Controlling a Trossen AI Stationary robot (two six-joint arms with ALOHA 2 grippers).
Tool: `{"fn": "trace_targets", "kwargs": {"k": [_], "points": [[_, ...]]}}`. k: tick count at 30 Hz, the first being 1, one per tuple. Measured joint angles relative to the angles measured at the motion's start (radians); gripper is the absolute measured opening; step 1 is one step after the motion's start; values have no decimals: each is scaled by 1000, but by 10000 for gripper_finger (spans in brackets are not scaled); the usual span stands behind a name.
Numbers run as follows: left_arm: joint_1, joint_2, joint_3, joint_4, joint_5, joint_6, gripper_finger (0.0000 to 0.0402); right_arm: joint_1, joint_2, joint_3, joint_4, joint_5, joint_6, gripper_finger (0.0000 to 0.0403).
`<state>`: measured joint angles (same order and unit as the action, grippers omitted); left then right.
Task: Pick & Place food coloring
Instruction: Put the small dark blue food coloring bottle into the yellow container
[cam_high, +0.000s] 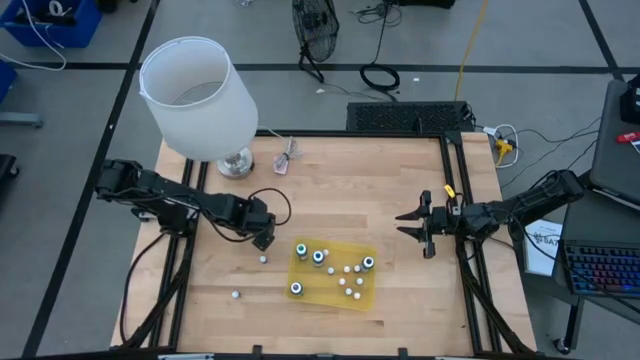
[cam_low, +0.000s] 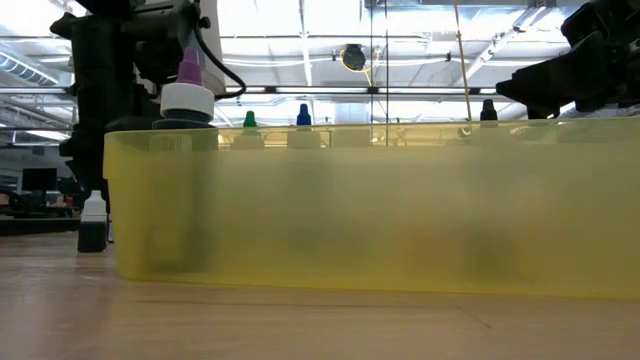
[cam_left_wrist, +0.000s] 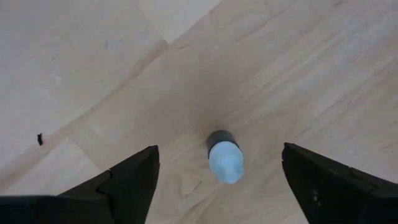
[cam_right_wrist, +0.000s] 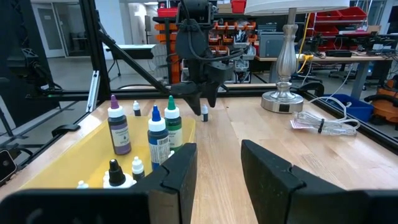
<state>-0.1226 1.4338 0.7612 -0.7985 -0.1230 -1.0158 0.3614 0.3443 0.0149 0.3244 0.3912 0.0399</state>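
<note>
With lamp (cam_high: 200, 100) standing by, wooden table (cam_high: 340, 170), concrete floor (cam_high: 90, 120).

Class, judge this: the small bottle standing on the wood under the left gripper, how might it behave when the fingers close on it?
The small bottle stands upright and narrow, so an off-centre touch probably tips it. Its round body would likely roll once down. The left gripper straddles it, open.

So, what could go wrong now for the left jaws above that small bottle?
1. The small bottle stands upright between the open left gripper fingers; an off-centre close may tip it.
2. Another loose bottle stands apart on the table, outside the yellow tray, and may be forgotten.
</note>
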Motion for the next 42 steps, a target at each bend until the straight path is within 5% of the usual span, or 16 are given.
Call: {"fn": "trace_targets", "kwargs": {"k": [19,42], "points": [[0,0,0,-1,-8,-14,170,0,0,0,0,0,0,114],[12,0,1,18,-2,16,155,0,0,0,0,0,0,114]]}}
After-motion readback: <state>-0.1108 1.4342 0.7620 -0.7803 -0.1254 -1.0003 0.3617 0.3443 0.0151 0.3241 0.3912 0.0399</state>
